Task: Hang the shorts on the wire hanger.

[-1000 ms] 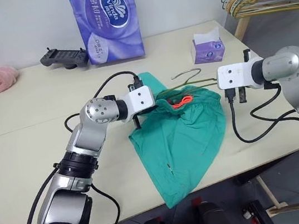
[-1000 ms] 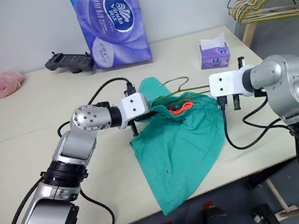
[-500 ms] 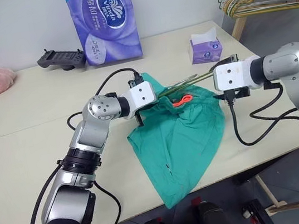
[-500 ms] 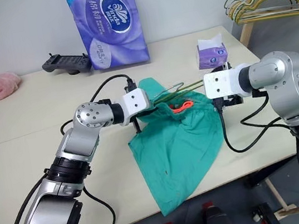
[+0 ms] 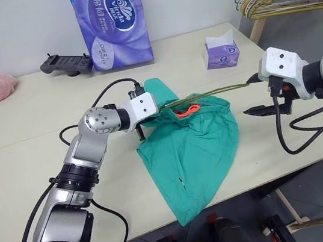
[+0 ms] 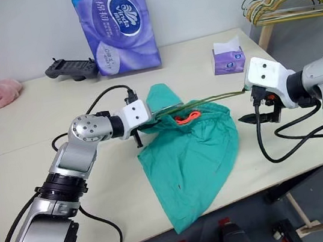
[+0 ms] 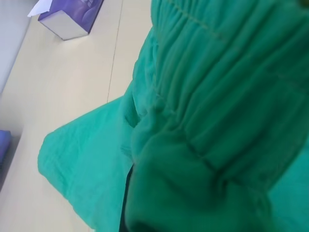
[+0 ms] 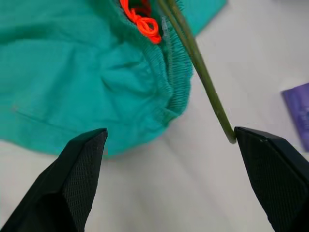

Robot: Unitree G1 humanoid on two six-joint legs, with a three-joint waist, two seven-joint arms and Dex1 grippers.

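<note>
The shorts [image 5: 193, 147] lie on the near middle of the cream table [image 5: 45, 156], their gathered waistband at the far end and one leg drooping over the near edge. The wire hanger [image 5: 218, 92] is threaded through that waistband, and its free end pokes out to the right, well past the orange-red drawstring [image 5: 185, 111].

The left gripper [image 5: 139, 115] is clenched on the left part of the waistband, with cloth bunched tight around it in the left wrist view. The right gripper [image 8: 171, 181] stands released, its fingers [image 8: 79, 171] spread wide; the hanger's end just touches the inner edge of one finger, but nothing is pinched.

To do this step well, I judge the left grip should keep the waistband steady while the right one takes hold again. It should close on the bare wire rather than on cloth, then draw the wire level through the elastic so the gathers do not snag or slide off the end.

A second ago the right gripper was shut at the hanger's right end, close over the right side of the shorts. It has now let go, rolled over and moved up and to the right. The hanger's curved hook, plain beyond the waistband then, is hidden now, and the wire runs longer to the right. The left gripper has shifted slightly left with the cloth.
</note>
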